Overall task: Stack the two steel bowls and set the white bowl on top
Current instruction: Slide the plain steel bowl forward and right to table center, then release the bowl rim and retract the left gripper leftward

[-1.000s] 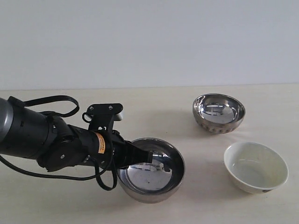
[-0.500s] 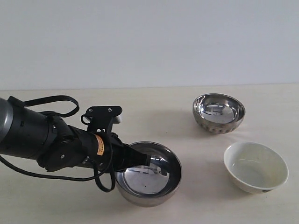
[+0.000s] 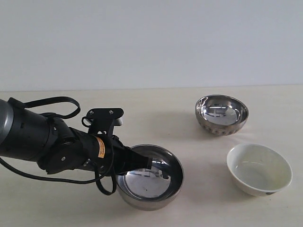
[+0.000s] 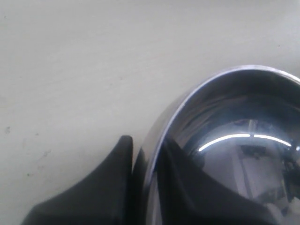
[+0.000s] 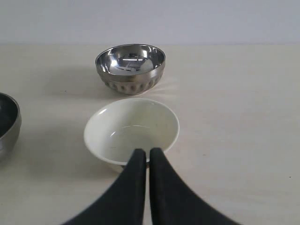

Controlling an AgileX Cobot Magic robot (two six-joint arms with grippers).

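Observation:
My left gripper (image 3: 142, 163) is shut on the rim of the smooth steel bowl (image 3: 152, 183), one finger (image 4: 119, 161) outside the wall and one inside. That bowl (image 4: 234, 154) is low at the front of the table, left of centre. The dimpled steel bowl (image 3: 221, 114) stands upright at the back right, also seen from the right wrist (image 5: 130, 68). The white bowl (image 3: 259, 169) sits in front of it, empty. My right gripper (image 5: 147, 151) is shut on nothing, its tips well above the table and away from the white bowl (image 5: 131, 126). It does not show in the exterior view.
The pale tabletop (image 3: 189, 137) runs back to a plain white wall. The left arm's black body and cable loops (image 3: 42, 142) fill the front left. The held bowl's edge (image 5: 7, 124) shows at the side of the right wrist view.
The left gripper and the smooth steel bowl have sunk a little and shifted slightly left. The other two bowls have not moved.

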